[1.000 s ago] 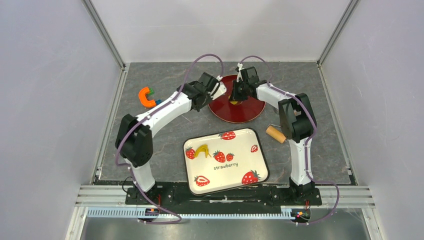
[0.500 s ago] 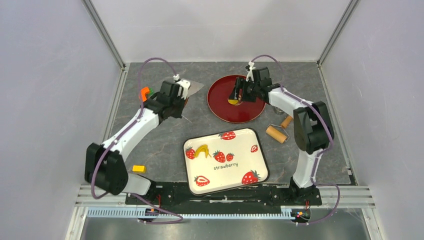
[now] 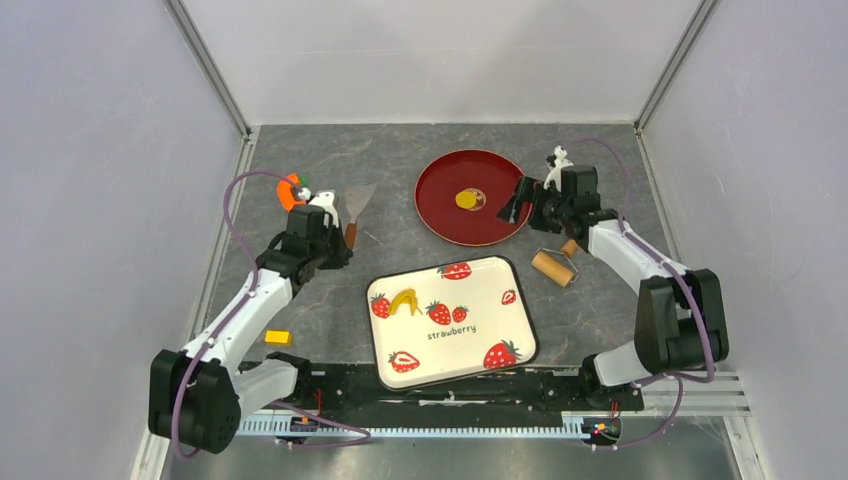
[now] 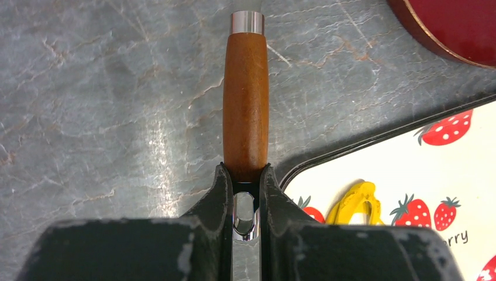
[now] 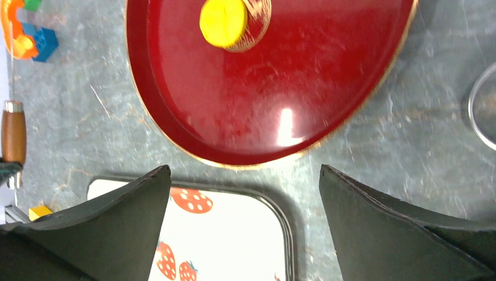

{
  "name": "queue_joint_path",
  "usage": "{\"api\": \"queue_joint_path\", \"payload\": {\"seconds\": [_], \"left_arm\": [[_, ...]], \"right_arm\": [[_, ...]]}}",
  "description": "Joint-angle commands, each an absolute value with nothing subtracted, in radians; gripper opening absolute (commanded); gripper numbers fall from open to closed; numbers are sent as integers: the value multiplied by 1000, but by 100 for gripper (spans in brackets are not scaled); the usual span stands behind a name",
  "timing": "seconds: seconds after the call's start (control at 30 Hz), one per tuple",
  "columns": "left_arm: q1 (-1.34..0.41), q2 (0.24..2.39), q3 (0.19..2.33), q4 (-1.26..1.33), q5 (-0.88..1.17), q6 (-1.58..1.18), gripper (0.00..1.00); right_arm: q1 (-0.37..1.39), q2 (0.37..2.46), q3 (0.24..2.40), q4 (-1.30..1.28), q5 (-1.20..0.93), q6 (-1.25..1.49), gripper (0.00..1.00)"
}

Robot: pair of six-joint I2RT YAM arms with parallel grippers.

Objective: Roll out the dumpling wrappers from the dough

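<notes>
The dumpling wrapper (image 3: 466, 199), a small round yellow disc, lies flat inside the red plate (image 3: 440, 215), close to the plate's middle. In the right wrist view it partly covers a gold mark on the plate's floor, and nothing touches it.

The right fingers (image 5: 140, 199) stand wide apart and hold nothing. They are at the plate's right rim, pointing in toward the wrapper but well short of it. Between them, the right wrist view shows the plate's near rim and a corner of the strawberry tray (image 3: 500, 310).

The left fingers (image 4: 220, 178) are clamped on the brown wooden handle of a scraper (image 3: 355, 205), gripping it at its butt end. The handle runs straight out from them to a metal collar. The scraper is to the left of the plate and apart from it, its flat metal blade on the side away from the arm. Whether the blade touches the surface (image 3: 400, 150) cannot be told.

The tray lies just beside the plate on the side nearer the arm bases. A curved yellow scrap (image 3: 404, 300) sits in the tray's left part. A wooden roller (image 3: 553, 267) lies on the surface near the plate's lower right rim. An orange toy (image 3: 291, 190) lies well left of the plate, beyond the scraper. A small yellow block (image 3: 278, 338) lies farther left and nearer the bases.
</notes>
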State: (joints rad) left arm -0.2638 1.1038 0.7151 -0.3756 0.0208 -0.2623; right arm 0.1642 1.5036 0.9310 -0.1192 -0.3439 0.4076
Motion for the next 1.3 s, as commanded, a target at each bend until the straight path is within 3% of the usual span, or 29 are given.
{"api": "queue_joint_path", "payload": {"seconds": [0.0, 0.33, 0.57, 0.67, 0.77, 1.0, 1.27], "left_arm": [[-244, 1056, 674, -299, -16, -343, 2], [-224, 1142, 641, -319, -40, -354, 2], [-221, 1163, 706, -373, 18, -333, 33], [-221, 1169, 733, -401, 25, -332, 54], [-221, 1151, 739, -399, 18, -351, 65], [-210, 1049, 678, -213, 108, -483, 79], [-162, 988, 517, 289, 330, -761, 81]], "right_arm": [[152, 1402, 840, -119, -336, 346, 98], [144, 1299, 736, -196, -255, 257, 98], [143, 1241, 709, -233, -208, 218, 98], [143, 1225, 710, -249, -192, 196, 98], [143, 1218, 712, -260, -184, 185, 98], [142, 1213, 712, -255, -186, 193, 98], [142, 1162, 696, -204, -199, 199, 98]]}}
